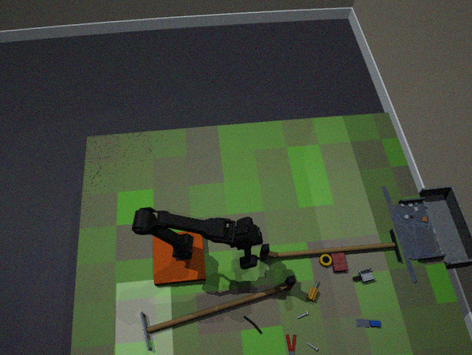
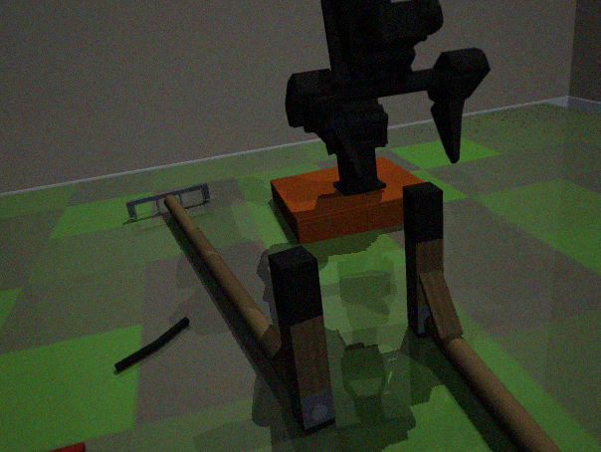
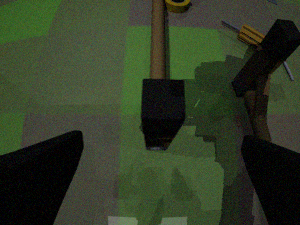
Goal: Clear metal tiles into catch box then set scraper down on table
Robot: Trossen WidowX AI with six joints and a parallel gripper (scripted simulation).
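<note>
The long scraper lies with its dark blade by the near edge of the steel bench plate. Its upright black-topped grip post stands at the arm end. Several small pale tiles and one orange tile lie on the plate's upper part. The catch box adjoins its far side; no tiles show in it. My gripper is open and empty, above and just on the base side of the post, which shows between the fingers in the wrist view.
A second wooden-handled tool with an open-frame head lies to one side, its post near mine. Yellow tape, a red block, a yellow screwdriver and a black rod lie around. The orange base is behind.
</note>
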